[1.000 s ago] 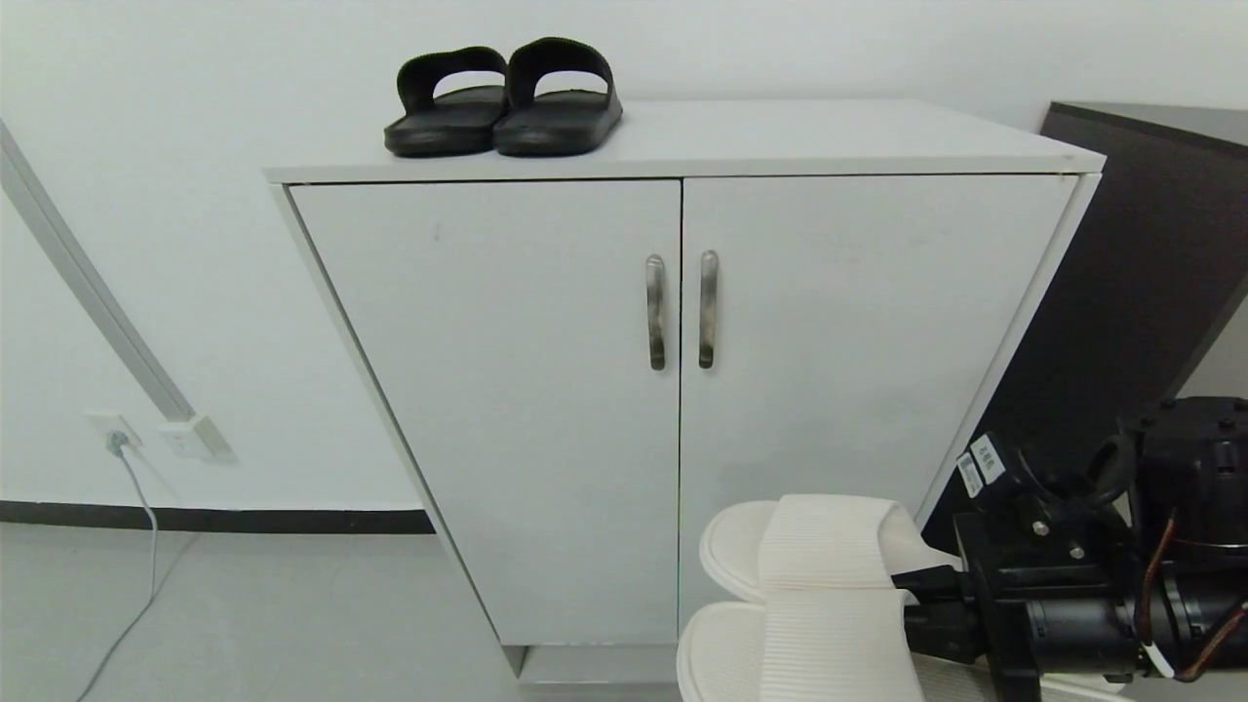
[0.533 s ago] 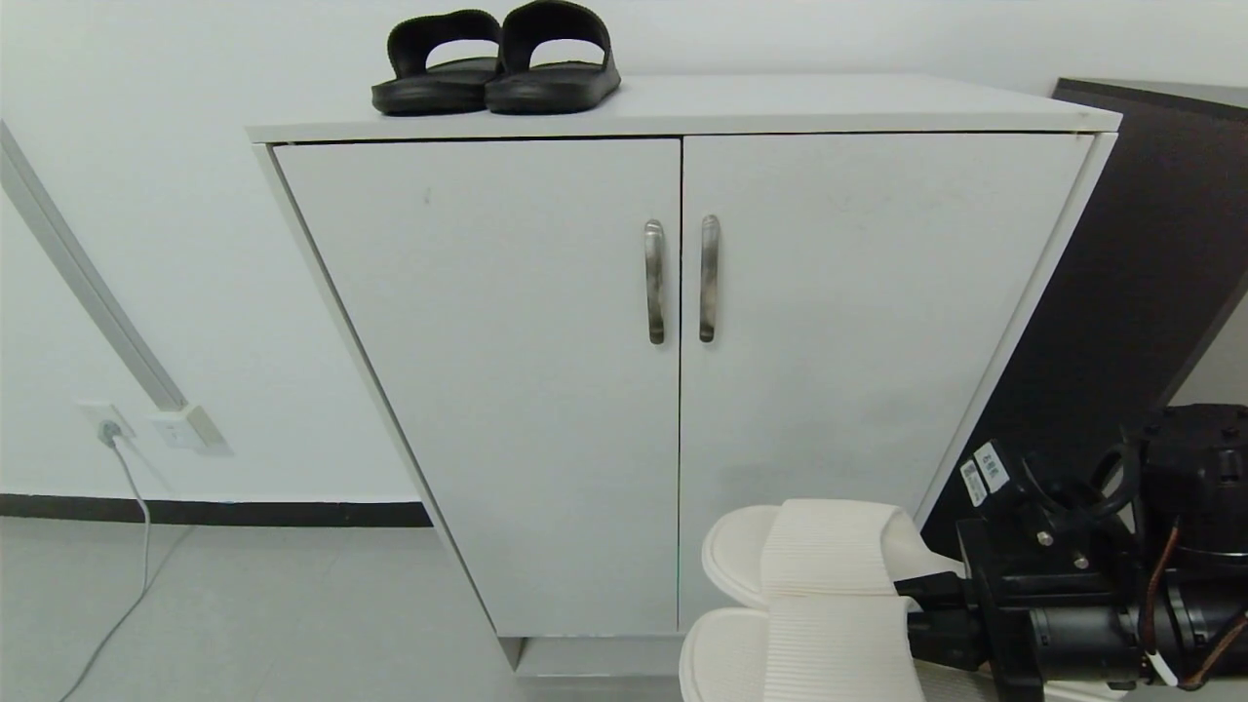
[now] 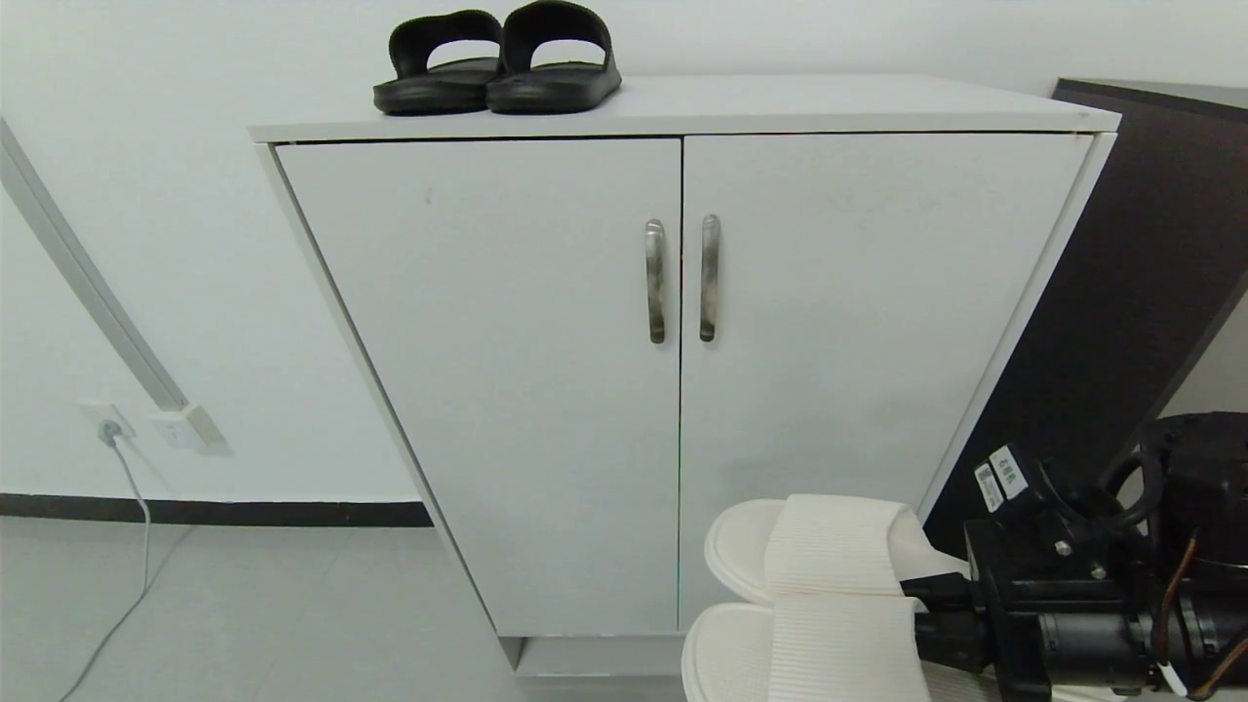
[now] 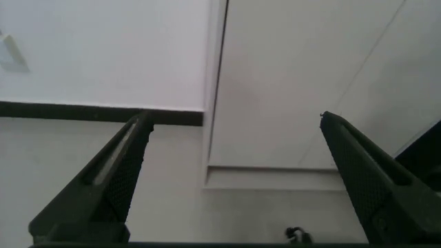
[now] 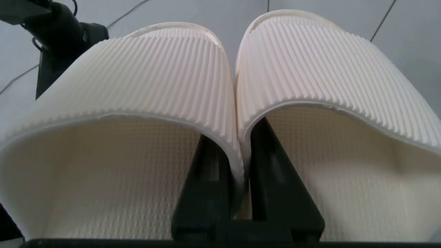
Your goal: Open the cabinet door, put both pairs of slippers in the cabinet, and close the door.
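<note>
Straight ahead in the head view, one cabinet (image 3: 546, 390) stands with both doors shut, its two handles (image 3: 655, 281) side by side. Two black slippers (image 3: 497, 63) sit on its top, toward the left end. At lower right, the right end effector (image 3: 936, 614) pinches two white slippers (image 3: 829, 595).

In the left wrist view, the left end effector (image 4: 234, 120) is spread wide, with the cabinet's base beyond it.

In the right wrist view, two fingers (image 5: 207, 186) are pressed together on the white slippers' adjoining straps.

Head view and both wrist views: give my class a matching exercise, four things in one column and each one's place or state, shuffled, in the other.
Things:
1. black slippers
2. white slippers
3. cabinet doors
4. left claw

Place or state:
A. shut
B. open, holding nothing
C. on the cabinet top
D. gripped by the right claw

Pairs: 1-C, 2-D, 3-A, 4-B.
</note>
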Controlling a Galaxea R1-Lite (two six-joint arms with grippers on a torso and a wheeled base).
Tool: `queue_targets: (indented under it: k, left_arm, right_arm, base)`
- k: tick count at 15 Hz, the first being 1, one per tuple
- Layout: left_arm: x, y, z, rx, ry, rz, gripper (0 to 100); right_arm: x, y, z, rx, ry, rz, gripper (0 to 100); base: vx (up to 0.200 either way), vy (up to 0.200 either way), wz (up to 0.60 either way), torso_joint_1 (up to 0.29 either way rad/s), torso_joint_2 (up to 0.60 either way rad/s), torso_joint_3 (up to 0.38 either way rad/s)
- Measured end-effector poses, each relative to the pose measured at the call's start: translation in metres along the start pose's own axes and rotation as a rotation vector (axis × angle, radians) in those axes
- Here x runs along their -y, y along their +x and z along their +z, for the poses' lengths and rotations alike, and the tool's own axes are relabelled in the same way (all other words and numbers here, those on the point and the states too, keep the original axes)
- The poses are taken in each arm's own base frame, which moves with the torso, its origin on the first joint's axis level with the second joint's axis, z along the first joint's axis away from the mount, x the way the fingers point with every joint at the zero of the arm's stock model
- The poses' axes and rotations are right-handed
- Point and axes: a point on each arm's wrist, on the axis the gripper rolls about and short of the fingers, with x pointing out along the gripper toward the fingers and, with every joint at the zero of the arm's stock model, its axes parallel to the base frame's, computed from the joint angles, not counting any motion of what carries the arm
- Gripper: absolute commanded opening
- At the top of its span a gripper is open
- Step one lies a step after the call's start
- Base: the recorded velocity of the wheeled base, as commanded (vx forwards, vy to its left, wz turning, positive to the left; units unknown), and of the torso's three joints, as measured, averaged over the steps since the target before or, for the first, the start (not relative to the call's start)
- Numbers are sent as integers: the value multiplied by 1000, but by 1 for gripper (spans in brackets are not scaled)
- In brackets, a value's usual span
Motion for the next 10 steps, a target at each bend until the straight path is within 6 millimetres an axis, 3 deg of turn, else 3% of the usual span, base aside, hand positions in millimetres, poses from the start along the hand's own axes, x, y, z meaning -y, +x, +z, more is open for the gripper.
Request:
queue_targets:
  k: [2,5,10]
  left_arm:
    - [4,6,30,-19,-34,-82,100]
    - [11,36,67,-82,-59,-281,100]
    - [31,96,96,-110,-45,-586,100]
  right_arm:
    - [-1,-1,0,1,-4,-7,0]
    - [-6,-3,-2,-10,-5,-31,0]
    - [-10,-3,-4,-22,1,-35,0]
  base:
    - [0,0,0,0,0,0]
    - [0,0,0,0,0,0]
    - [0,0,0,0,0,0]
